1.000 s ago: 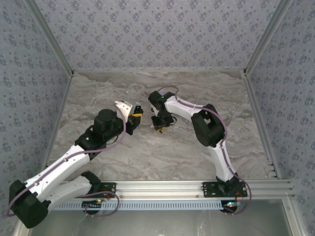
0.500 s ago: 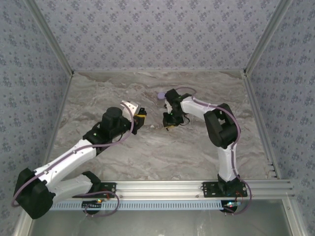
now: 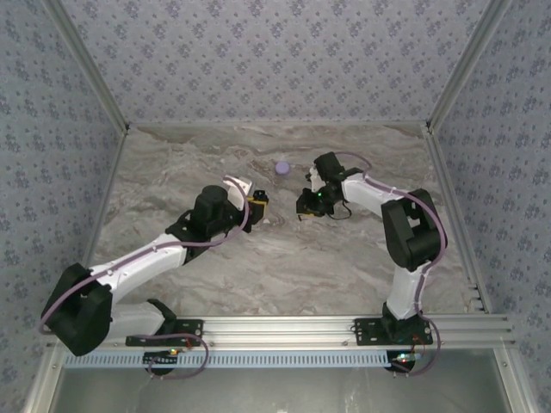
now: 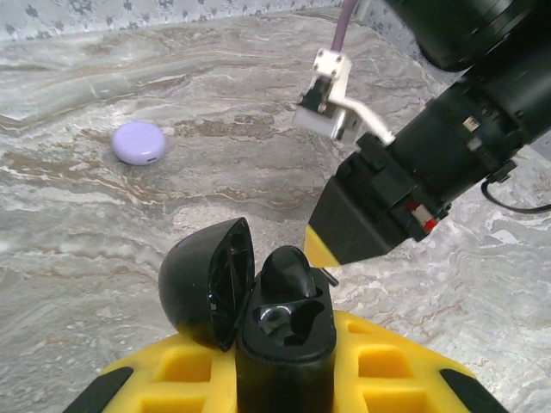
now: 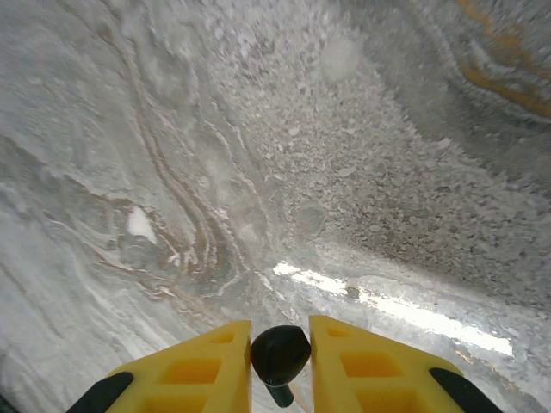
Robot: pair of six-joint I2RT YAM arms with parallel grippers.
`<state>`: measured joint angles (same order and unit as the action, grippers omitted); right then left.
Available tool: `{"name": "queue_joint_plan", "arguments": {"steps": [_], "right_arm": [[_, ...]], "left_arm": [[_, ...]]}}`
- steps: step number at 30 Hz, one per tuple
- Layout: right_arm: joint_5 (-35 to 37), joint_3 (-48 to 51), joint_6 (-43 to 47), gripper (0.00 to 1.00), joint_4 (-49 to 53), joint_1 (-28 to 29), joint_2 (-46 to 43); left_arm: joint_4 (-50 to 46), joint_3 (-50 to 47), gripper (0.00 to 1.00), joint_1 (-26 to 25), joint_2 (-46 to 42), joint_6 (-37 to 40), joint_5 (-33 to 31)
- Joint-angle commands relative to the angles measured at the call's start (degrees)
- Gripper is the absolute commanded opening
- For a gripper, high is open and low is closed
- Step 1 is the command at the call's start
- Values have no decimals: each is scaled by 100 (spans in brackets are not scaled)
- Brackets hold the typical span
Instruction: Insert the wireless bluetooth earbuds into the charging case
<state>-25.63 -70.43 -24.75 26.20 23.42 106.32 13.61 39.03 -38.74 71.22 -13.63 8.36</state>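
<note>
A black earbud case [image 4: 284,353] stands upright between the yellow fingers [image 4: 164,379] of my left gripper [image 3: 256,205], which is shut on it. Its lid [image 4: 202,280] is swung open to the left. One black earbud [image 4: 291,274] sits in the case, and the socket [image 4: 277,320] beside it is empty. My right gripper [image 5: 280,331] is shut on a second black earbud [image 5: 280,354], stem pointing down, and hangs just right of the case with its fingertip [image 4: 325,248] lower than it. A shut round lilac case [image 3: 281,167] lies on the table [image 3: 172,163] behind both grippers. No lilac buds are in view.
Marble-patterned table with patterned walls on three sides and an aluminium rail [image 3: 284,327] along the near edge. The right arm's black wrist and white connector [image 4: 331,90] fill the upper right of the left wrist view. The lilac case [image 4: 139,143] lies left of them.
Both grippers have shifted right, the left arm stretching out with the black case and the right arm drawing back rightward. The lilac case, hidden under the right arm before, is now uncovered.
</note>
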Motion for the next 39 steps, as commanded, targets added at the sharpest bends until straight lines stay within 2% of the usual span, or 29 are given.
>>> {"name": "queue_joint_plan", "arguments": {"steps": [1,9,21,39], "right_arm": [[-420,161,-269,22,-472,-160,-451],[-717,651,-426,22,-985,-356,-1208],[-1086,647,-577,22,-1611,-347,-1937],[-1082,375,-390,21,-2196,164,-2423]], "left_arm": [[753,-76,20,-19,185,-277,231],[1763,-281,19,-47,647,-586,342],[3041,-571,20,-96,1145,-772,471],[3449,-365,20,-174,1333,-805,801]]}}
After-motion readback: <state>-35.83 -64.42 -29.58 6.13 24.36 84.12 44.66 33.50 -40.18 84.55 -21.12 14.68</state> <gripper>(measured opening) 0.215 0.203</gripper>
